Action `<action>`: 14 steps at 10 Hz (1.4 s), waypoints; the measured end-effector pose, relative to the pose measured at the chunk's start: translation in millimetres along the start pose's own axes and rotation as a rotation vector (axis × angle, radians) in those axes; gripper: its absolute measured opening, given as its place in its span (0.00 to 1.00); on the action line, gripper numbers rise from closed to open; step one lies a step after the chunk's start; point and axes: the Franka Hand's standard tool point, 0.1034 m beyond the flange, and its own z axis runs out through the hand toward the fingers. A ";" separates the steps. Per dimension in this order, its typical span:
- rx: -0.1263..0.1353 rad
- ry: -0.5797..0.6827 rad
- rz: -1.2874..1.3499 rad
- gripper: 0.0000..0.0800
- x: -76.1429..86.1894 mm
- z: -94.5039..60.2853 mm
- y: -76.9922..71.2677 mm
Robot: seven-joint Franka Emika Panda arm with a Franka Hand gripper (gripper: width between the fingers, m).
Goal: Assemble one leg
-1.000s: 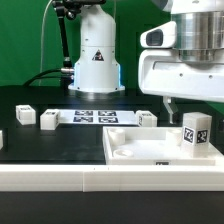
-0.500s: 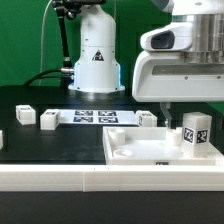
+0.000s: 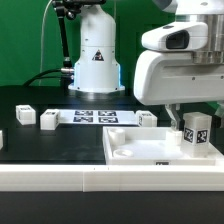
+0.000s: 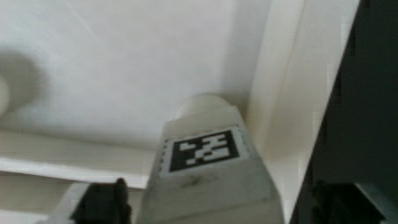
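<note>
Black tabletop [image 3: 60, 140] is carrying the white square piece [image 3: 150, 152], where the leg [image 3: 195, 135] is standing upright at its corner on the exterior view's right, gripper [image 3: 176, 118] open with its fingers either side of the leg's upper part; looking light, rigid, slick plastic, so grip flat opposite sides mid-height.

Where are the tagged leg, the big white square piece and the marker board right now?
leg [image 3: 195, 131], exterior view, on its tagged front face.
white square piece [image 3: 150, 152], exterior view, on its bare flat top near the middle.
marker board [image 3: 95, 117], exterior view, on its tagged top face.
</note>
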 end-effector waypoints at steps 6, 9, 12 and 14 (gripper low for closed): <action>0.008 0.003 0.215 0.36 0.1 0.1 2.5; 0.024 0.034 0.615 0.36 0.9 0.3 0.5; 0.033 0.061 0.936 0.36 2.3 0.0 0.1; 0.037 0.060 1.167 0.36 1.9 -0.2 -1.3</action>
